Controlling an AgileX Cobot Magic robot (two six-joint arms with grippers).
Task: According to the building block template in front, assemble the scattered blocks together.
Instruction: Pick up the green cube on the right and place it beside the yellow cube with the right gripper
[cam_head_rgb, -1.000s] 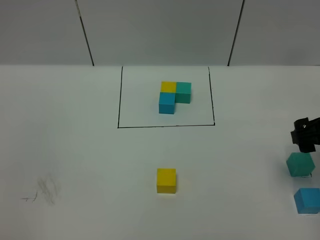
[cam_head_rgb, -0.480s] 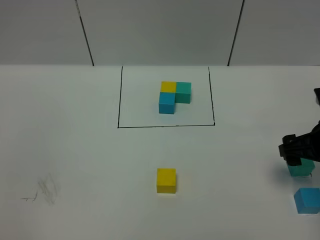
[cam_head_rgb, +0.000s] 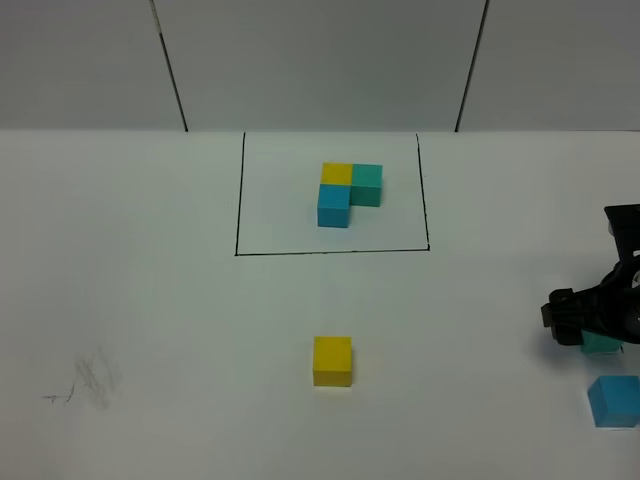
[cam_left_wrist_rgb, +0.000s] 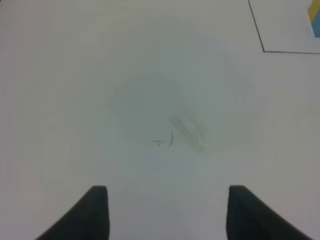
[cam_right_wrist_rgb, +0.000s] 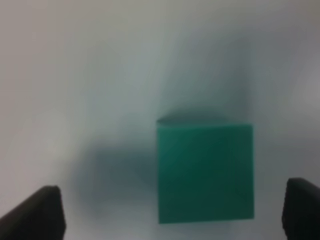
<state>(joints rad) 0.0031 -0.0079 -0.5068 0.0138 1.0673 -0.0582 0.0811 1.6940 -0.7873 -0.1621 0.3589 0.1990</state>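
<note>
One grey scribble (cam_head_rgb: 88, 380) marks the white bench (cam_head_rgb: 150, 300) in the lower left of the high view. The left gripper (cam_left_wrist_rgb: 167, 190) is outside that view. Its own camera shows it above the same scribble, with its two dark fingers (cam_left_wrist_rgb: 97, 212) spread apart. Only bare bench lies between them, and they pinch nothing.

In the upper centre of the high view, a thin black-lined rectangle (cam_head_rgb: 330, 253) frames the building block template (cam_head_rgb: 348, 193). It is an L of yellow, teal-green and sky-blue cubes pressed together, with the yellow at the corner, the teal-green to its right and the sky-blue on its near side.

Below the rectangle, in the lower centre, the yellow block (cam_head_rgb: 332, 361) sits alone. It is well apart from the frame and from the other two scattered blocks.

At the right edge, about two thirds of the way down, the right gripper (cam_head_rgb: 590, 322) is low over the bench. It hides most of the teal-green block (cam_head_rgb: 601, 345), so only a sliver shows beneath it. The blurred right wrist view shows that block flat on the bench between the two fingers (cam_right_wrist_rgb: 42, 212). They stand wide apart with a gap on each side and do not touch it.

In the lower right corner the sky-blue block (cam_head_rgb: 613, 401) rests near the teal-green one but clear of it, reaching the frame's edge.
</note>
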